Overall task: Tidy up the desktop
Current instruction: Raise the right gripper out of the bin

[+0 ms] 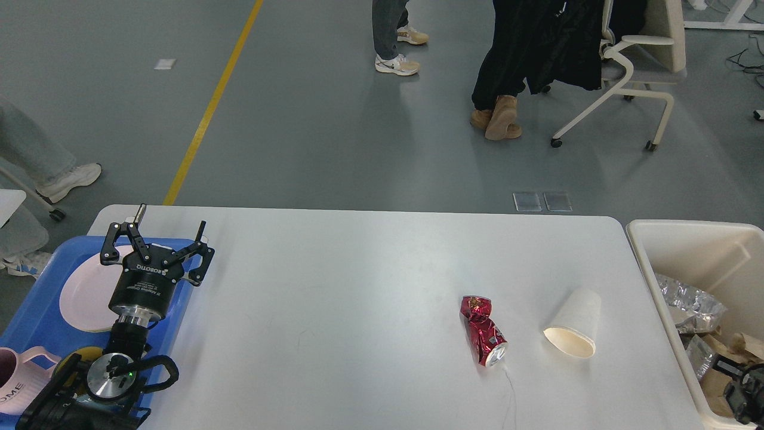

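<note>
Black left gripper (170, 230), fingers spread, reads "ROBOTIQ".

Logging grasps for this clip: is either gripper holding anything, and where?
The left gripper is open above the tray, holding nothing. The right gripper is barely visible; cannot tell.

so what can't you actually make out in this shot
Head view only:
- Right gripper: a dark part at the lower right edge over the cream rectangular bin; its jaws cannot be told apart.
- Pink ribbed mug: cut off by the left edge.
- Round pale pink plate on the blue plastic tray: partly covered by the open left gripper.
- Bin contents: cut off by the frame edge.
</note>
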You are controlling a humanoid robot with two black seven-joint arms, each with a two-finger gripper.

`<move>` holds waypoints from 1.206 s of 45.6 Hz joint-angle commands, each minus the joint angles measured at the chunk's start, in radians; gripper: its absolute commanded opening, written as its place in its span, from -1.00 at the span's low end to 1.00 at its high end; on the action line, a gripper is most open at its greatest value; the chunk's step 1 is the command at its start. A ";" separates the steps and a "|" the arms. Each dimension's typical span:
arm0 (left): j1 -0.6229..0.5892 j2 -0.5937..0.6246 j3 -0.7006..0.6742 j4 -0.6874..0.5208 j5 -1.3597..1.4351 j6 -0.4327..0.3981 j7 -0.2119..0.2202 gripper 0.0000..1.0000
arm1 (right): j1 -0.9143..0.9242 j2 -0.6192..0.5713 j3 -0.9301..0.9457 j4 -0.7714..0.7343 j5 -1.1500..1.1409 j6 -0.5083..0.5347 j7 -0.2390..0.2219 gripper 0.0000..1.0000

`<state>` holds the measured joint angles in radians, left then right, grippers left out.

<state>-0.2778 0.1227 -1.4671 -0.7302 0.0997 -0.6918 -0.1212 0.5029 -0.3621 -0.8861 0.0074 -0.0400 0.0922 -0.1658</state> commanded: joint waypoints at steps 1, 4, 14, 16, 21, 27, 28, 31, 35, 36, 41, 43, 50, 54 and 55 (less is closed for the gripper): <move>0.000 0.000 0.001 0.000 0.000 -0.002 0.000 0.93 | -0.012 0.015 -0.002 0.002 -0.003 -0.002 0.000 -1.00; 0.000 0.000 0.001 0.000 0.000 0.000 0.000 0.93 | -0.018 0.020 -0.002 0.000 -0.001 -0.002 0.000 -1.00; 0.000 0.000 -0.001 0.000 0.000 -0.002 0.000 0.93 | -0.021 0.015 -0.002 -0.003 -0.003 -0.136 0.006 0.75; 0.000 0.000 0.001 0.000 0.000 0.000 0.000 0.93 | -0.023 0.018 -0.002 -0.003 -0.003 -0.173 0.008 1.00; 0.000 0.000 -0.001 0.000 0.000 0.000 0.000 0.93 | -0.023 0.020 -0.002 0.002 -0.003 -0.193 0.008 1.00; 0.000 0.000 0.001 0.000 0.000 -0.002 0.000 0.93 | -0.023 0.020 -0.002 0.003 -0.003 -0.203 0.008 1.00; 0.000 0.000 0.001 0.000 0.000 0.000 0.000 0.93 | -0.023 0.020 -0.002 0.003 -0.003 -0.204 0.008 1.00; 0.000 0.000 0.001 0.000 0.000 -0.002 0.000 0.93 | -0.021 0.019 -0.002 0.003 -0.003 -0.206 0.008 1.00; 0.000 0.000 -0.001 0.000 0.000 -0.002 0.000 0.93 | -0.020 0.015 -0.004 0.002 -0.003 -0.206 0.008 1.00; 0.000 0.000 -0.001 0.000 0.000 0.000 0.000 0.93 | -0.020 0.015 -0.004 0.002 -0.003 -0.206 0.008 1.00; 0.000 0.000 0.001 0.000 0.000 -0.002 0.000 0.93 | -0.018 0.012 -0.004 0.003 -0.003 -0.206 0.008 1.00; 0.000 0.000 -0.001 0.000 0.000 -0.002 0.000 0.93 | -0.018 0.011 -0.004 0.005 -0.003 -0.206 0.008 1.00; 0.000 0.000 -0.001 0.000 0.000 0.000 0.000 0.93 | -0.004 -0.004 -0.001 0.013 -0.003 -0.203 0.006 1.00; 0.000 0.000 -0.001 0.000 0.000 0.000 0.000 0.93 | 0.043 -0.014 0.002 0.031 -0.003 -0.193 0.005 1.00; 0.000 0.000 0.001 0.000 0.000 0.000 0.000 0.93 | 0.058 -0.017 0.003 0.045 -0.003 -0.192 0.003 1.00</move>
<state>-0.2773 0.1227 -1.4674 -0.7302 0.0997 -0.6929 -0.1212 0.5047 -0.3670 -0.8874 0.0224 -0.0430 -0.1098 -0.1588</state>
